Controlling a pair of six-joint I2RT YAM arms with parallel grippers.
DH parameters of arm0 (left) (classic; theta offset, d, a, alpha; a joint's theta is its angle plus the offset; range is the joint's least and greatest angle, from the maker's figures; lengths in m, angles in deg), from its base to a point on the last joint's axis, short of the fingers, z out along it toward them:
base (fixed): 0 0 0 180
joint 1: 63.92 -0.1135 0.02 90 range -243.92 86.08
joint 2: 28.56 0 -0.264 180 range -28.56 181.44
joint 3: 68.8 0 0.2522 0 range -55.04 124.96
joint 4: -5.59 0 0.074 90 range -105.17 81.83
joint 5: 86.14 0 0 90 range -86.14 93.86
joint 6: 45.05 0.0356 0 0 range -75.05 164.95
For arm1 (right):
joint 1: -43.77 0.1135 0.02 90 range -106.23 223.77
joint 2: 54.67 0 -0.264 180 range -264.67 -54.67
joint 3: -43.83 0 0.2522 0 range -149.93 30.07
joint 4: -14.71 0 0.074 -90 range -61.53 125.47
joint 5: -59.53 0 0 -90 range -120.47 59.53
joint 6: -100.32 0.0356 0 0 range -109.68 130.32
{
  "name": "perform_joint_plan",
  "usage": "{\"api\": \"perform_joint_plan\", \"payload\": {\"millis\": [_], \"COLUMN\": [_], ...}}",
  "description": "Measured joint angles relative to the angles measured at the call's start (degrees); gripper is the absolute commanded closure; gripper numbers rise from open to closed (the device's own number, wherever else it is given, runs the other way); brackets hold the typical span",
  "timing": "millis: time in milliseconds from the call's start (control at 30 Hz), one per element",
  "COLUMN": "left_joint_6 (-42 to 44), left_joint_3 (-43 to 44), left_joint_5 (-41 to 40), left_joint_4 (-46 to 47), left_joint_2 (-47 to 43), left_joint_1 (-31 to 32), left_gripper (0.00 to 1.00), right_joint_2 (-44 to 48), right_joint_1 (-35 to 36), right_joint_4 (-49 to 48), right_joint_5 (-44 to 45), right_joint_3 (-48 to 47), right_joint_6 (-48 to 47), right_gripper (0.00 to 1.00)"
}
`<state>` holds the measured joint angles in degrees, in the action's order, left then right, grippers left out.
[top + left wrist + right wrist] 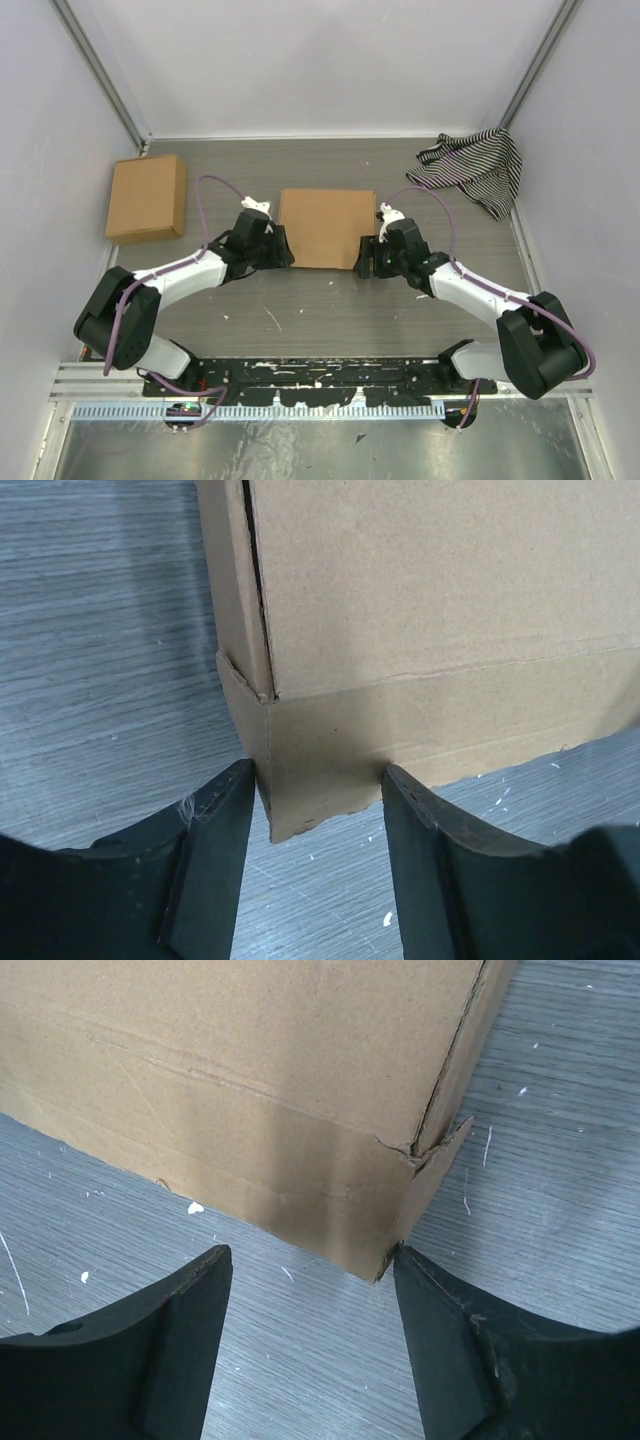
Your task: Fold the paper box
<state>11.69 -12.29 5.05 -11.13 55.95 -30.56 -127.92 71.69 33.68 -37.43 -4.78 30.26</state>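
Box position: the paper box (326, 228) lay closed and flat-topped near the middle of the grey surface (320, 305). The left pincer (318, 778) sat low at the box's near-left corner, jaws partly open, with that corner standing in the gap between them. One finger (215, 840) looked to touch the small flap edge jutting out at the corner. The other finger (425, 850) sat just in front of the front wall, and I could not tell whether it made contact. The box was not clamped. The right pincer (312, 1258) sat at the near-right corner, jaws likewise partly open. The protruding flap edge there met the tip of one finger (450, 1340), while the other finger (190, 1330) stood apart from the front wall, over the surface, so it had no hold either. A narrow seam gaped along each side wall by these corners. A second cardboard box (147, 198) lay well to the left, by the wall. A striped cloth (475, 168) lay crumpled in the far right corner.
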Motion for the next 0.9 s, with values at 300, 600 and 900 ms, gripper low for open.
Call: {"api": "perform_joint_plan", "payload": {"millis": [300, 600, 900], "left_joint_6": [-0.5, -1.2, -1.4], "left_joint_3": [1.4, 5.4, 10.0], "left_joint_5": [1.4, 2.9, 3.8], "left_joint_4": [-5.5, -13.7, -21.2], "left_joint_2": [-0.3, -2.0, -2.7], "left_joint_1": [-0.2, -0.3, -0.3], "left_gripper": [0.54, 0.57, 0.57], "right_joint_2": [0.0, 0.0, -0.3], "right_joint_1": [0.1, 0.1, 0.1], "right_joint_4": [4.5, 11.3, 18.5], "right_joint_5": [0.2, 0.1, -0.7], "right_joint_3": [-2.4, -6.6, -11.7], "right_joint_6": [0.6, 1.3, 1.4], "right_gripper": [0.4, 0.43, 0.38]}}
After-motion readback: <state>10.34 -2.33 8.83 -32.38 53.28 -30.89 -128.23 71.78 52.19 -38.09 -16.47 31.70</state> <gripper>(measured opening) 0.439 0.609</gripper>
